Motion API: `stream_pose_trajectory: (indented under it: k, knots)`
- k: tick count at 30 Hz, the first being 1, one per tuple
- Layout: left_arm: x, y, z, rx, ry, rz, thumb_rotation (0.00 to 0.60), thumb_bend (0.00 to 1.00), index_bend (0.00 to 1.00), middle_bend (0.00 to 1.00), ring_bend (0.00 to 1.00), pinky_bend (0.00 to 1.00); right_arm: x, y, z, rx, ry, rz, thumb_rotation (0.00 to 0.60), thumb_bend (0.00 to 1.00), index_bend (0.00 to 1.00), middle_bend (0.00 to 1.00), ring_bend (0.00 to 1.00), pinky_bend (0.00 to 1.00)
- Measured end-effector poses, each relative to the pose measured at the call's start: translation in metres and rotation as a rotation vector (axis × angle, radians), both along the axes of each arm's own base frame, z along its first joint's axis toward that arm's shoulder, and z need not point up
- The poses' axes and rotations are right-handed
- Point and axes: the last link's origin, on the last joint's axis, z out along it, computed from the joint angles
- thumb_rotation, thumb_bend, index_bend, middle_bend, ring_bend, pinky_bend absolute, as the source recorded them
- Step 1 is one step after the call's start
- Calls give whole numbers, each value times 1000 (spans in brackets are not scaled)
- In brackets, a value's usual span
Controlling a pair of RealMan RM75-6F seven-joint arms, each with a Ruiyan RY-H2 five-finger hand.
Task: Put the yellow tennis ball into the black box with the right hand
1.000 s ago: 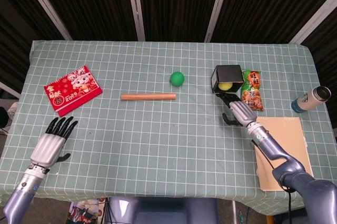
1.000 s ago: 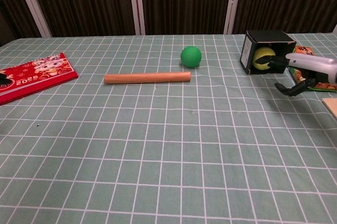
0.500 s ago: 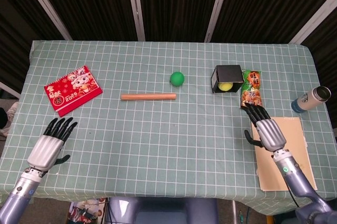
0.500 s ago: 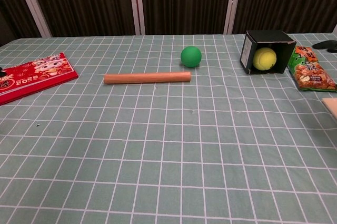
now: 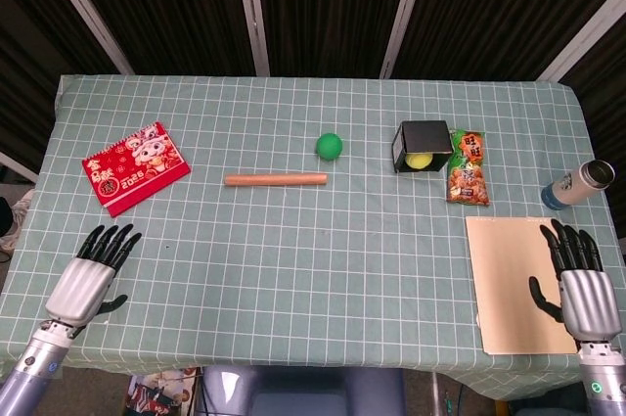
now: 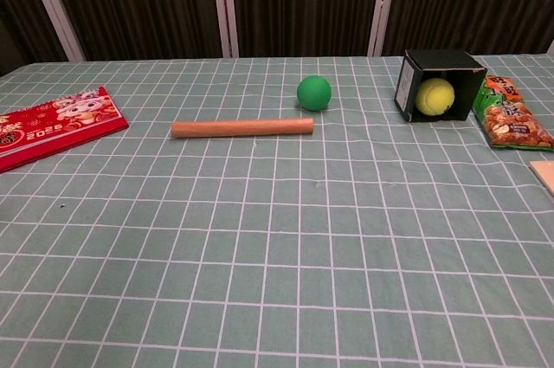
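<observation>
The yellow tennis ball (image 5: 420, 161) (image 6: 434, 96) lies inside the black box (image 5: 424, 134) (image 6: 440, 61), which rests on its side at the back right with its opening facing me. My right hand (image 5: 585, 289) is open, fingers spread, raised above the table's front right corner over the tan board, far from the box. My left hand (image 5: 90, 279) is open at the front left edge, holding nothing. Neither hand appears in the chest view.
A green ball (image 5: 329, 146) and a wooden stick (image 5: 275, 180) lie mid-table. A snack bag (image 5: 468, 169) sits right of the box, a red calendar (image 5: 135, 166) at the left, a tan board (image 5: 518, 283) at the front right, a bottle (image 5: 577, 184) near the right edge.
My right hand has drawn back from the box's opening to the front right corner, leaving the tennis ball inside. The left hand slid slightly toward me.
</observation>
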Motion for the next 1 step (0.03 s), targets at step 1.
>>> stream_pose_trajectory:
  k: [1]
  knots:
    - [0,-1,0,0,1,-3,600,69,0,0,0,0,0,0,1,-2,1,0,600,451,0,0,0,0]
